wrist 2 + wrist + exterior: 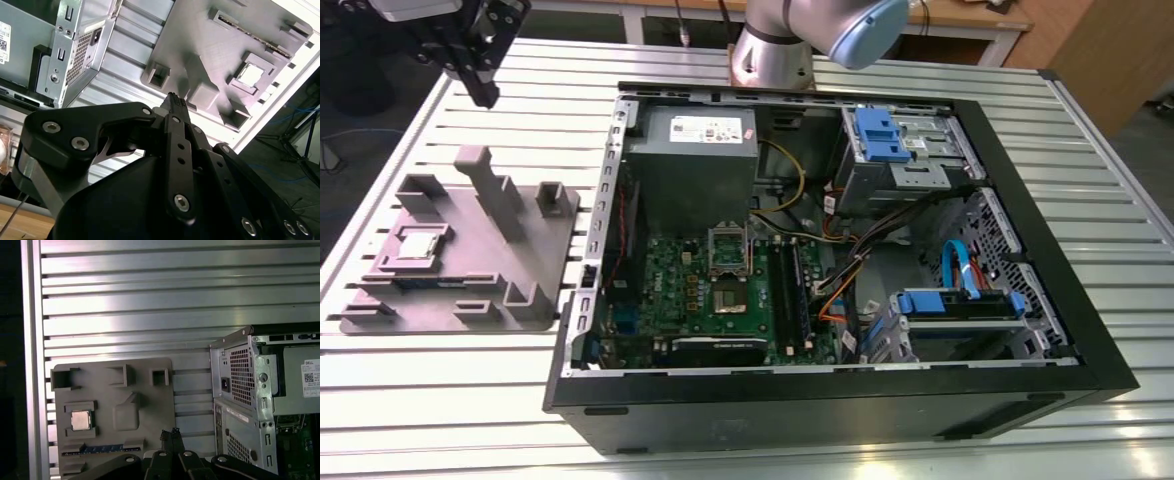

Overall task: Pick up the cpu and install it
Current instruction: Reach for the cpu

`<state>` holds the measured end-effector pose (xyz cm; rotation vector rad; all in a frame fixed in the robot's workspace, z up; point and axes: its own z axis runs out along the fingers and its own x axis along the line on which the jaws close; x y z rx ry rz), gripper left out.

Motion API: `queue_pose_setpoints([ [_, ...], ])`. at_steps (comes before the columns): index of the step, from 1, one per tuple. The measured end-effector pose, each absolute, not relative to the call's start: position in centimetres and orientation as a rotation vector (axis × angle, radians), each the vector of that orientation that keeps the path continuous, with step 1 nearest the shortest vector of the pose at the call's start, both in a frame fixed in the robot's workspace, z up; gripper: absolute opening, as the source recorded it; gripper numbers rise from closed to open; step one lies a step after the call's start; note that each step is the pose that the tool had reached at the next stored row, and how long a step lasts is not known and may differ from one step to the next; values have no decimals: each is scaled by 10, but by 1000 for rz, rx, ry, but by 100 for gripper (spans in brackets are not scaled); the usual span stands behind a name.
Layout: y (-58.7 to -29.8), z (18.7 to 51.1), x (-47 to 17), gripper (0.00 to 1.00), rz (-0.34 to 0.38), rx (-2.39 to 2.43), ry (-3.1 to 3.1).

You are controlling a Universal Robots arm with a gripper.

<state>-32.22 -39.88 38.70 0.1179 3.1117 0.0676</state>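
Jaws closed, the black fingertips (173,99) pressed together with nothing between them, hanging above the far end of the grey tray (454,300) in the exterior view and well apart from the chip.

The cpu (424,243) lies flat in a square recess of that tray, silver top upward; both wrist views show it seated there too (250,75) (80,420), with the tray's upright posts around it. The tray rests on the slatted metal surface (454,400), just beside the open computer case (854,395), on the exterior view's left of it.

By my judgement the task is at its very start. The chip has not been picked up, and nothing touches it. Inside the case the green motherboard (674,290) lies exposed, and the socket (726,297) near its middle looks unfilled, so both the pick and the install are left to do.

As for writing, a white label (704,128) sits on the large grey box (691,170) above the board. In the first wrist view a white label (311,371) carries dark print and a small square code pattern. I see no marking on the tray, and none that I can make out on the chip's top.
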Motion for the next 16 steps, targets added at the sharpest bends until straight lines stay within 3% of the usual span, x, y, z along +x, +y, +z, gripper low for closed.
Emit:
queue_pose_setpoints([
  [16, -399, 386, -337, 10, 68, 118, 3112],
])
